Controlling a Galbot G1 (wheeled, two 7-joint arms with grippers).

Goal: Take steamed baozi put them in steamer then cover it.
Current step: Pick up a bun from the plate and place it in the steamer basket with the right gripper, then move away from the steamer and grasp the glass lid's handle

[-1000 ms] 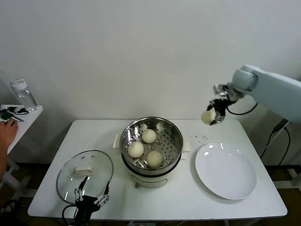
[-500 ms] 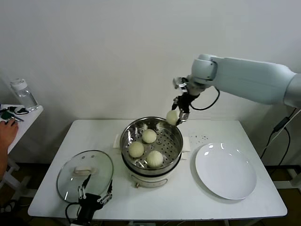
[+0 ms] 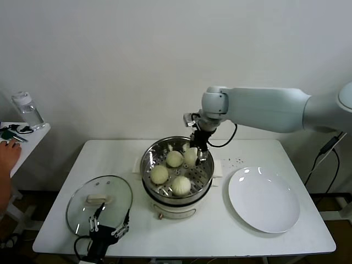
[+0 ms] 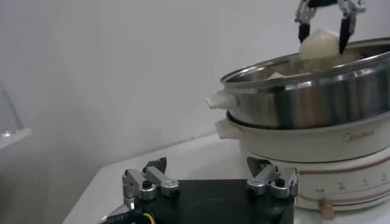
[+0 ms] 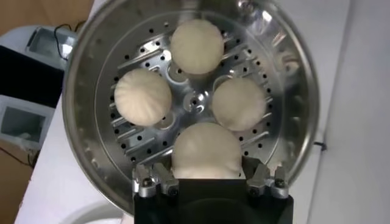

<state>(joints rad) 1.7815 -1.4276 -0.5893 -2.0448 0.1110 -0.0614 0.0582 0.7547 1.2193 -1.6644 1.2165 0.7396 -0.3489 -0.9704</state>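
Observation:
The steel steamer [image 3: 146, 165] stands mid-table on its white pot base. Three baozi [image 3: 174, 159] [image 3: 159, 175] [image 3: 181, 185] lie on its perforated floor. My right gripper [image 3: 193, 154] is shut on the fourth baozi [image 3: 190, 157] and holds it inside the basket at the far right side. In the right wrist view that baozi [image 5: 205, 151] sits between the fingers [image 5: 149, 178], just above the floor, with the other three beyond it. The glass cover [image 3: 77, 209] with its white handle [image 3: 98, 198] lies flat at the front left. My left gripper [image 3: 107, 228] is open and empty beside it.
A large white plate [image 3: 264, 199], bare, lies right of the steamer. In the left wrist view the steamer wall [image 4: 304, 103] is off to the right of my left gripper [image 4: 209, 178]. A side table with a bottle [image 3: 27, 110] and a person's hand [image 3: 6, 157] is at far left.
My right arm has swung left from above the table's right side to over the steamer and lowered the baozi into the basket. The left gripper has barely moved.

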